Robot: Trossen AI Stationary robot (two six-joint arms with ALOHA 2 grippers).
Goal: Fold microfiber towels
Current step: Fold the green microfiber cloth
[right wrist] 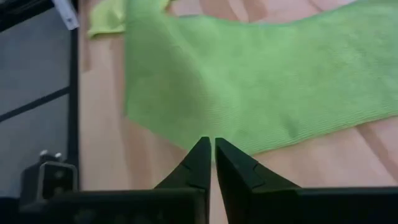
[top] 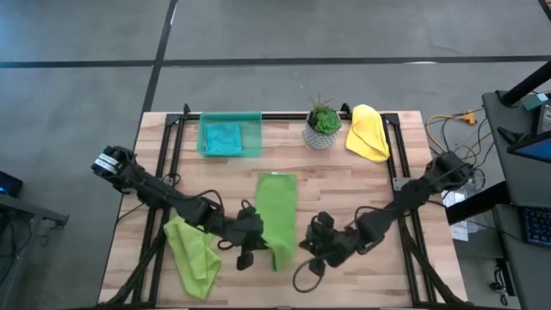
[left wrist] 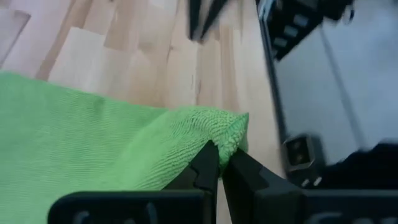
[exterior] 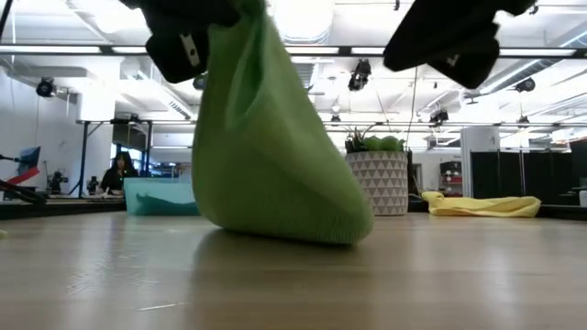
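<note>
A lime green microfiber towel (top: 277, 211) lies as a long strip in the middle of the table. Its near end is raised by my left gripper (left wrist: 219, 163), which is shut on it. In the low view this towel (exterior: 266, 147) drapes down from that gripper at the top left. My right gripper (right wrist: 208, 149) is shut and holds nothing. It hovers just right of the towel's near end (top: 310, 244). A second lime green towel (top: 194, 254) lies crumpled at the near left. A teal towel (top: 224, 136) sits in the tray and a yellow towel (top: 368, 132) lies far right. My left gripper pinches a corner of the lime green towel (left wrist: 229, 129) between its two fingertips; one layer or several, I cannot tell. The fingers slant down from the table's left. The towel hangs slack below them, and its lower part (exterior: 303, 229) rests on the table.
A see-through green tray (top: 231, 138) stands at the far left of centre. A small potted plant (top: 323, 125) stands beside the yellow towel. Bare wood (top: 362, 198) lies right of the centre towel. Black frame rails (top: 172, 146) run along the table's sides.
</note>
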